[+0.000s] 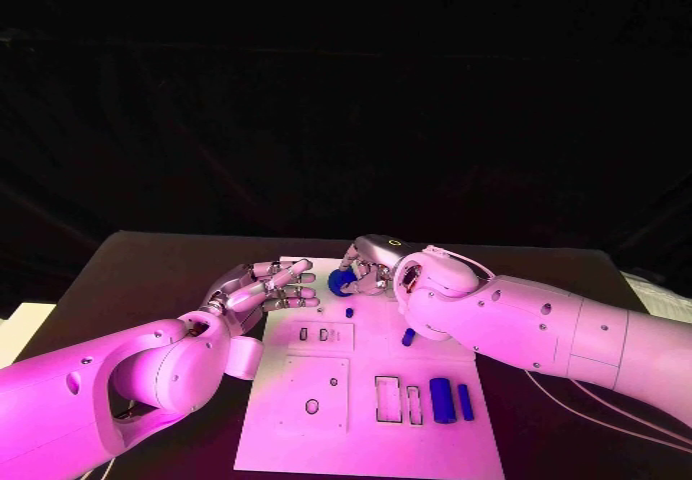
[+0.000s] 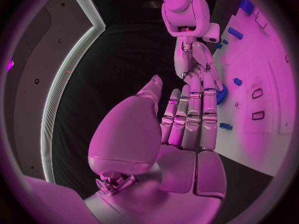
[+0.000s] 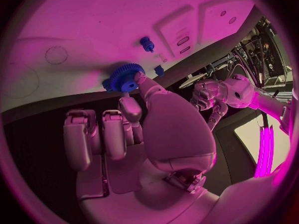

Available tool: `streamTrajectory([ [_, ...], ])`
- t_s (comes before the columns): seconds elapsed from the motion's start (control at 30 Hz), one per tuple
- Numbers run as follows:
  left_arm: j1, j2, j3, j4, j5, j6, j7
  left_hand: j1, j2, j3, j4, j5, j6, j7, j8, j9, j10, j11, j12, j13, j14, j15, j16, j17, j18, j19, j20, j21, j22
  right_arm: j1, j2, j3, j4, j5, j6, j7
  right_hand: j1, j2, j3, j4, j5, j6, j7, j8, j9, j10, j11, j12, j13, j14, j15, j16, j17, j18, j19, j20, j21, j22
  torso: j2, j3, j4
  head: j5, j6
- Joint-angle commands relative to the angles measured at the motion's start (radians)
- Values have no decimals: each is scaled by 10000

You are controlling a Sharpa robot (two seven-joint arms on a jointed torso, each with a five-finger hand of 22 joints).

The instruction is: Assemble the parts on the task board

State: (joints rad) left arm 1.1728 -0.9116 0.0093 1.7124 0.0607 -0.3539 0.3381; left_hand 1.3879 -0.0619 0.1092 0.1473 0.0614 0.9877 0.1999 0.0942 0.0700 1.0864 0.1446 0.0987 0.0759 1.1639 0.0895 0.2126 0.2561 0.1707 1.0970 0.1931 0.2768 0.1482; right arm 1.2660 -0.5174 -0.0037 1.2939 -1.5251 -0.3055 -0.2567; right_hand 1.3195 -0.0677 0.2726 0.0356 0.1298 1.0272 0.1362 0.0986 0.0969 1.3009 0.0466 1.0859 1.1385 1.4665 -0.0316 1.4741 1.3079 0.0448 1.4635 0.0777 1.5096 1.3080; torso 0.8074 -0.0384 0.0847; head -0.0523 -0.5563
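The white task board point(image 1: 325, 420) lies in the middle of the black table. My right hand point(image 1: 372, 270) is over the board's far edge and pinches a blue gear point(image 1: 340, 282) between its fingertips; the gear point(image 3: 124, 78) sits close against the board, and whether it touches I cannot tell. My left hand point(image 1: 270, 290) hovers open beside the board's far left corner, fingers stretched toward the gear point(image 2: 221, 93) and holding nothing. A small blue peg point(image 1: 408, 337) lies on the board under my right forearm. Two blue cylinders point(image 1: 441, 398) stand side by side near the board's right edge.
Narrow rectangular slots point(image 1: 389, 397) lie left of the cylinders, small slots point(image 1: 326, 335) further back, and an oval hole point(image 1: 312, 406) on the left plate. Another small blue piece point(image 1: 348, 311) sits near the gear. My right forearm point(image 1: 519, 320) covers the board's far right part.
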Motion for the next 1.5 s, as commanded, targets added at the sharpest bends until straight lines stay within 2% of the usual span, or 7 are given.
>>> streamTrajectory([
  [0.03,13,10,8,21,-82,205,42,-16,38,-5,-65,-35,-28,20,-59,-12,-55,38,-51,-14,-20,35,-35,12,87,65,23,-65,-15,-32,13,-18,-26,-185,203,54,-149,-115,-59,-1,68,-304,104,-215,-78,-254,97,-373,-308,669,138,-93,867,-78,-65,118,-65,1054,-2,0,-6,-1,-8],
  [0.3,13,7,8,25,-82,208,29,-15,44,-6,-82,-35,-32,27,-68,-12,-59,41,-61,-14,-21,37,-43,25,86,66,24,-71,-17,-32,4,-25,-52,-182,95,46,-335,-436,-488,178,71,-2054,409,-411,-345,-1047,384,-1445,-1261,619,388,-231,698,-7,-288,361,-224,755,-3,1,-1,-22,16],
  [0.7,14,-18,8,11,-82,191,14,-15,44,-6,-82,-35,-32,27,-68,-12,-59,41,-61,-14,-21,37,-43,25,86,66,24,-71,-17,-33,-432,-31,355,89,-616,332,-261,-345,-630,315,264,-1394,338,-255,-227,-797,333,-1047,-1015,633,365,-219,734,-22,-217,381,-193,840,0,13,-3,12,-7],
  [0.93,14,-59,7,2,-82,208,31,-10,52,-5,-99,-35,-38,31,-78,-13,-64,45,-71,-15,-23,40,-51,37,86,67,25,-76,-18,55,-1730,-3,1492,1054,-1369,1069,-192,-256,-674,365,550,-1111,273,-200,-189,-367,271,-370,-491,688,313,-94,929,-82,-22,336,-74,1098,-14,8,-30,-6,15],
  [1.13,13,-137,6,18,-82,232,51,-5,54,-3,-106,-34,-38,29,-80,-12,-64,45,-72,-15,-24,40,-54,40,85,67,25,-77,-19,217,-3167,9,2134,2459,-1110,2761,32,-199,-620,243,639,-1013,254,-205,-186,-151,245,13,-171,723,289,4,1080,-123,103,312,7,1273,-39,30,-146,-35,65],
  [1.27,12,-147,6,0,-82,264,66,-2,56,-2,-111,-34,-36,27,-80,-12,-62,43,-73,-15,-24,41,-56,43,85,68,25,-78,-19,237,-3904,5,2105,3111,-710,3619,130,-230,-621,164,707,-973,252,-216,-189,-166,243,27,-159,733,287,38,1134,-134,132,305,27,1319,-76,82,-250,-15,80],
  [1.5,9,-70,4,-86,-82,314,69,8,68,3,-132,-33,-27,16,-82,-9,-49,37,-74,-12,-25,40,-64,56,86,69,25,-84,-20,30,-4651,-22,1596,3497,-355,3992,144,-244,-633,149,750,-963,253,-223,-191,-180,244,19,-166,733,287,39,1137,-135,132,303,28,1322,-135,142,-320,-139,107],
])
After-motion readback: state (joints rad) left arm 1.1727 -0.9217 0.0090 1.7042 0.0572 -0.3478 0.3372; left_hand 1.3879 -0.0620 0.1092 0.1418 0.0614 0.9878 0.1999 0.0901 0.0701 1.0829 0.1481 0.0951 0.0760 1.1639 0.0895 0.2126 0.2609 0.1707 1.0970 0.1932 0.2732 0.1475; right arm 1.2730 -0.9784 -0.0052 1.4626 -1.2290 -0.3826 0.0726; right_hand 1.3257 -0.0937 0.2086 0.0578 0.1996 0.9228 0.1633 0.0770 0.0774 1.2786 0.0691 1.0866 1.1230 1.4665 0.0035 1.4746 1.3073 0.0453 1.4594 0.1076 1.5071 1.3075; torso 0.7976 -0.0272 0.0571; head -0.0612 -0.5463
